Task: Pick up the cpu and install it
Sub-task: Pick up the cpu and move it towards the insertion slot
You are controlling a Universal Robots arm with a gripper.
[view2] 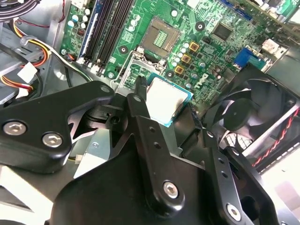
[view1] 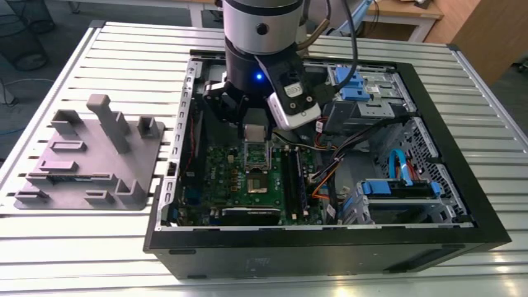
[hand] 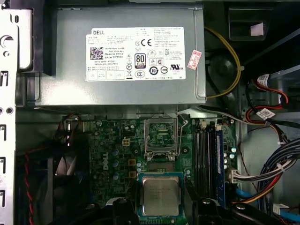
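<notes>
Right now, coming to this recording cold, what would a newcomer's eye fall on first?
The silvery cpu draws the eye first, clamped in the black gripper and hanging over the green motherboard inside the open computer case. Just beyond it, in both wrist views, sits the empty cpu socket. Past the socket lies the grey power supply with its big white label.

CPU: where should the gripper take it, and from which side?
By two opposite thin edges of the cpu, coming straight down from above its lid. It is flat and square, lid up, with nothing to grab on top. The gripper holds it that way above the motherboard.
</notes>
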